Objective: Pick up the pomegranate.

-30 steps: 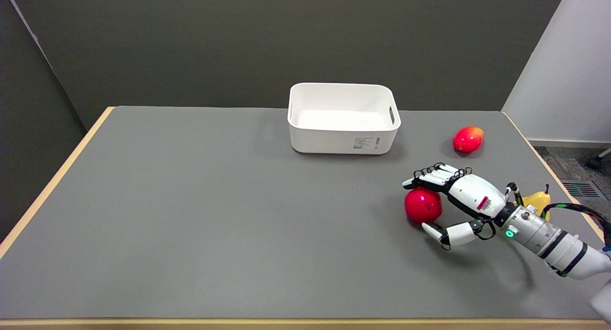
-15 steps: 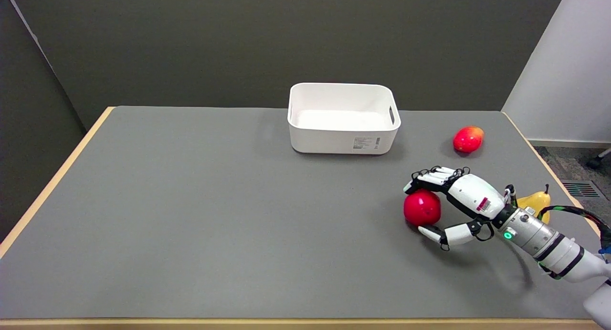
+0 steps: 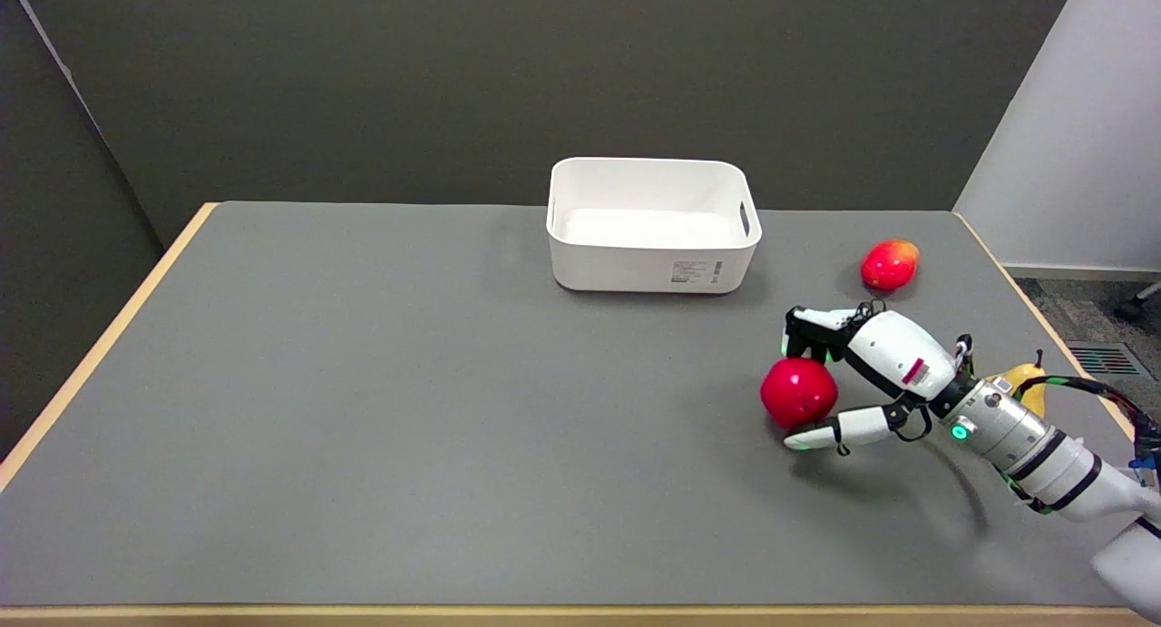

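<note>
Grey desk [image 3: 408, 409] fills the view, the right arm reaching in low from the lower right. Its hand [image 3: 862, 373] wraps the red pomegranate [image 3: 798, 391] at the desk's right side, fingers [image 3: 807, 328] curled over the top, thumb beneath, gripping it.

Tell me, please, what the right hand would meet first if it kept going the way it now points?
The pomegranate: it already sits between the right hand's curled fingers and thumb. Beyond it, leftward, only bare table shows, though height is hard to judge.
</note>
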Robot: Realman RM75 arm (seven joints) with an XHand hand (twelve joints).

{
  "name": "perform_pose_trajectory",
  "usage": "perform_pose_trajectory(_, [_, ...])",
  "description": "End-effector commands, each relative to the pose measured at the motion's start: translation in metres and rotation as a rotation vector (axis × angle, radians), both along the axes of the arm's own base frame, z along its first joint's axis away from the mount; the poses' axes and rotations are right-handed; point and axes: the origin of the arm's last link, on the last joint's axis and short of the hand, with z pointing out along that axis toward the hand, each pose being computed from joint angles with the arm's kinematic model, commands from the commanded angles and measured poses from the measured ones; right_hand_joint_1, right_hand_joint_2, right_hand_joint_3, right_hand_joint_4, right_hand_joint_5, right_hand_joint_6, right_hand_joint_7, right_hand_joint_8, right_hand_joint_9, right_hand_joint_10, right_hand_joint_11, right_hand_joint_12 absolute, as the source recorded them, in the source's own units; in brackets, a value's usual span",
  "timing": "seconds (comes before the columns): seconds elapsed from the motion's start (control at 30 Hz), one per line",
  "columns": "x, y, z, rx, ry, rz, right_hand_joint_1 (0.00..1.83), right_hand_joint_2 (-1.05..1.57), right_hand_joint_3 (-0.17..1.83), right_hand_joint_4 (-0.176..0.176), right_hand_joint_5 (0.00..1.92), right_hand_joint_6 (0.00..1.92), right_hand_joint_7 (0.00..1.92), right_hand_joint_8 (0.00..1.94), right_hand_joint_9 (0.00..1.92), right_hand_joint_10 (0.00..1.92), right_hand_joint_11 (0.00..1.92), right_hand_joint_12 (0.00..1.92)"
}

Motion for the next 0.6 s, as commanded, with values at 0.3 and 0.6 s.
perform_pose_trajectory(0.3, [0.129,-0.043,0.008,-0.040,0.008,0.411,1.30,1.12,0.24,-0.147,0.59,1.59,0.87,1.26,0.74,1.41,0.73,1.81])
perform_pose_trajectory(0.6, [0.185,-0.095,0.002,-0.109,0.133,0.489,1.34,1.12,0.24,-0.168,0.59,1.60,0.87,1.26,0.72,1.44,0.74,1.79])
